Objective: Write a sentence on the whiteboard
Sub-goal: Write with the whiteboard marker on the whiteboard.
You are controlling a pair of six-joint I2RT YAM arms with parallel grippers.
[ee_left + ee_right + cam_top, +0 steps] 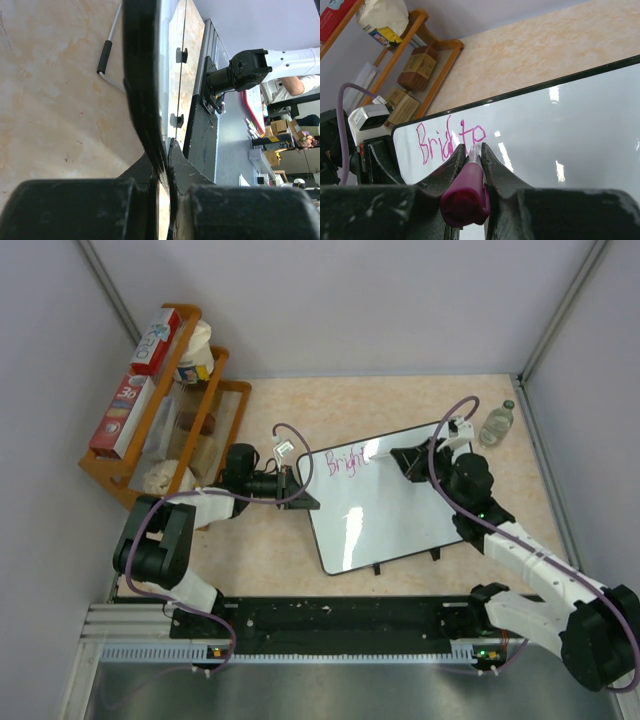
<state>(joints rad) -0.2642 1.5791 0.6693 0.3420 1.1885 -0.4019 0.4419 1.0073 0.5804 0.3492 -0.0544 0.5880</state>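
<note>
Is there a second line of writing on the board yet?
No, the whiteboard carries only one pink word, near its far left corner.

The left arm is bent sharply at the elbow, its forearm reaching to the right, and the left gripper (298,487) is closed on the edge of the whiteboard (385,510). The right arm stretches forward and leftward. The right gripper (404,462) pinches a marker (465,195) between both fingers.

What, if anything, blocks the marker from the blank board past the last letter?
Nothing visible. The right gripper holds the marker at the sentence, and the whiteboard beyond is bare. The left gripper clamps the opposite edge.
</note>
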